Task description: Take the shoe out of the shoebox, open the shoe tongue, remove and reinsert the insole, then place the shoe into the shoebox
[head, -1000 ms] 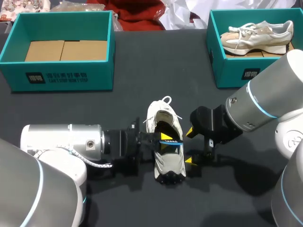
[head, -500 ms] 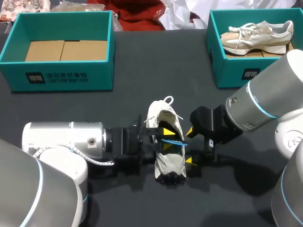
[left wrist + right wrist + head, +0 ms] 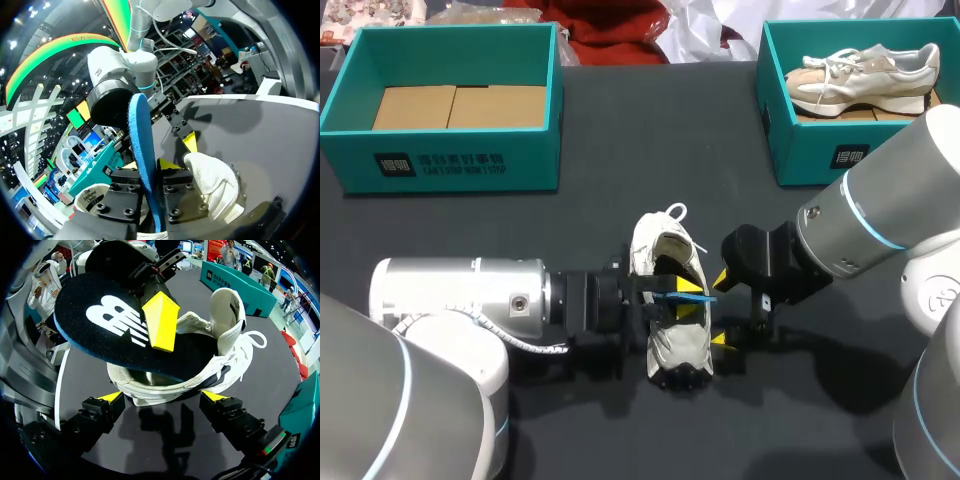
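A white shoe point(image 3: 672, 330) lies on the black table point(image 3: 620, 220) in the middle, its opening up. My left gripper point(image 3: 672, 295) comes in from the left over that opening, shut on a blue insole point(image 3: 688, 297). The left wrist view has the insole point(image 3: 145, 165) edge-on, pinched between the fingers point(image 3: 172, 187), with the shoe point(image 3: 215, 185) just beside them. My right gripper point(image 3: 720, 310) stands open at the shoe's right side. In the right wrist view its fingertips point(image 3: 111, 397) flank the shoe point(image 3: 200, 365), and the insole's dark logo face point(image 3: 115, 325) hangs over the opening.
A teal shoebox point(image 3: 450, 165) with cardboard inside stands at the back left. Another teal shoebox point(image 3: 800, 140) at the back right holds a second white shoe point(image 3: 865, 75). Cloth and paper lie behind the boxes.
My left arm has shifted slightly right, carrying the insole further over the shoe's opening. The right arm and the shoe have stayed put.
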`<action>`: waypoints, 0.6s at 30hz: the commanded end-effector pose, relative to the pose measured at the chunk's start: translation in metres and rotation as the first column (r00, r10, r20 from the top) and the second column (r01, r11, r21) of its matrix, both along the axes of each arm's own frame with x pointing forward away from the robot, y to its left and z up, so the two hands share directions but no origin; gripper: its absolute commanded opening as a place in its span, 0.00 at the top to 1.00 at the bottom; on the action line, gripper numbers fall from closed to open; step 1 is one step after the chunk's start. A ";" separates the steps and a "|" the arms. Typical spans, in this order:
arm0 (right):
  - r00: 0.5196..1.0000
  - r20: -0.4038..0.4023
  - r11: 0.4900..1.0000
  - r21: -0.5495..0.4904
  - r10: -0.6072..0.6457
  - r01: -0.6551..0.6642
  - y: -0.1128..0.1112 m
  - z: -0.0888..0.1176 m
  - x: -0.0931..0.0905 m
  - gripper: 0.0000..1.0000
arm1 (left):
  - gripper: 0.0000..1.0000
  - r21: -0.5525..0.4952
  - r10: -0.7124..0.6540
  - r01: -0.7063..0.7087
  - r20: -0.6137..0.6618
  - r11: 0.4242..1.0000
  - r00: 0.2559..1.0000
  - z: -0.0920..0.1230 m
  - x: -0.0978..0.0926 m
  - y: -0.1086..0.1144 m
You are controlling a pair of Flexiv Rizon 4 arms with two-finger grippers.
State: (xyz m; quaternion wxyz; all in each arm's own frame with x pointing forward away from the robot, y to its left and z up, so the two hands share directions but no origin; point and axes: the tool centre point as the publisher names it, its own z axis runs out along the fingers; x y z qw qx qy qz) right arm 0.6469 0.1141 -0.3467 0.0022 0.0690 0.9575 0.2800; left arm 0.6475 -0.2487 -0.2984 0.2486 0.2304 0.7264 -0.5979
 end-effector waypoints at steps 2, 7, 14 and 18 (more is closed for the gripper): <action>1.000 0.003 1.000 0.000 -0.001 0.001 0.000 -0.001 -0.002 0.00 | 1.00 0.001 0.003 -0.003 0.023 1.000 1.000 -0.001 -0.004 -0.001; 1.000 0.003 1.000 0.000 -0.001 0.001 0.000 -0.001 -0.002 0.00 | 1.00 -0.013 0.009 -0.009 0.044 1.000 0.999 -0.014 0.005 0.004; 1.000 0.003 1.000 0.000 -0.001 0.001 0.000 -0.001 -0.002 0.00 | 1.00 -0.014 0.061 -0.060 0.056 0.998 0.997 -0.028 0.021 0.012; 1.000 0.003 1.000 0.000 -0.001 0.001 0.000 -0.001 -0.002 0.00 | 1.00 0.005 0.084 -0.085 0.066 0.996 0.994 -0.034 0.030 0.014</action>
